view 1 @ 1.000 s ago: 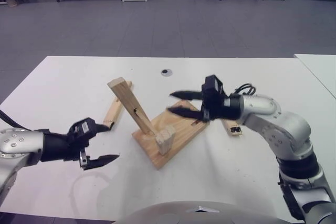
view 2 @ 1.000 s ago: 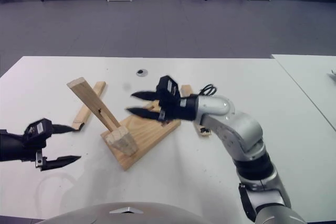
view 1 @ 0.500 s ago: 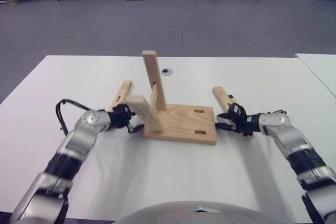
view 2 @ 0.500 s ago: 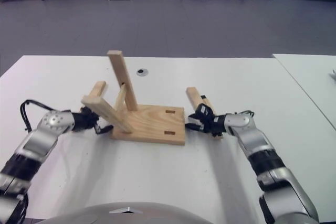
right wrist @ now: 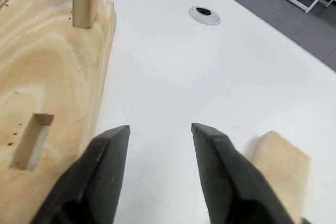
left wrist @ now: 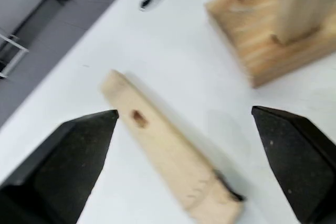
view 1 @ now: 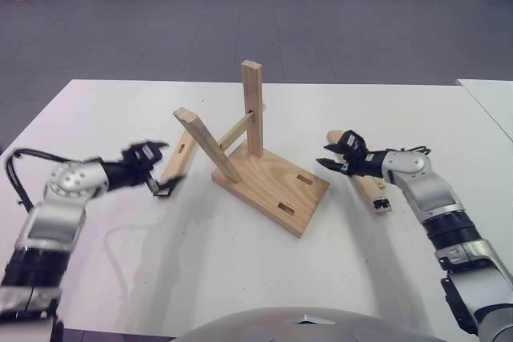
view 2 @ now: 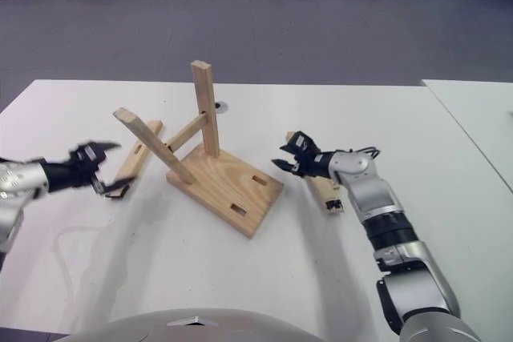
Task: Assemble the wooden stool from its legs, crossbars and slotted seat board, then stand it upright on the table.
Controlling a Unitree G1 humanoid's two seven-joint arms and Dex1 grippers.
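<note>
One seat board [view 1: 272, 186], carrying two legs [view 1: 253, 106] and a crossbar [view 1: 236, 130], has swung round. Both pincers have let go of it: the left pincer [view 1: 160, 170] gapes wide over a loose leg [view 1: 178, 159], and the right pincer [view 1: 325, 155] hangs partly open beside another leg [view 1: 365, 186]. Those probably go in next. Grey room floor lies behind the white surface [view 1: 240, 278].

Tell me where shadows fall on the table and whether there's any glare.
Left eye view: soft, faint shadows on the white table, spreading toward the robot from the left end effector and the seat board; no hot spots. Left wrist view: a pale shadow beside the loose leg. Right wrist view: evenly bright tabletop, dim shade beside the other loose leg.
</note>
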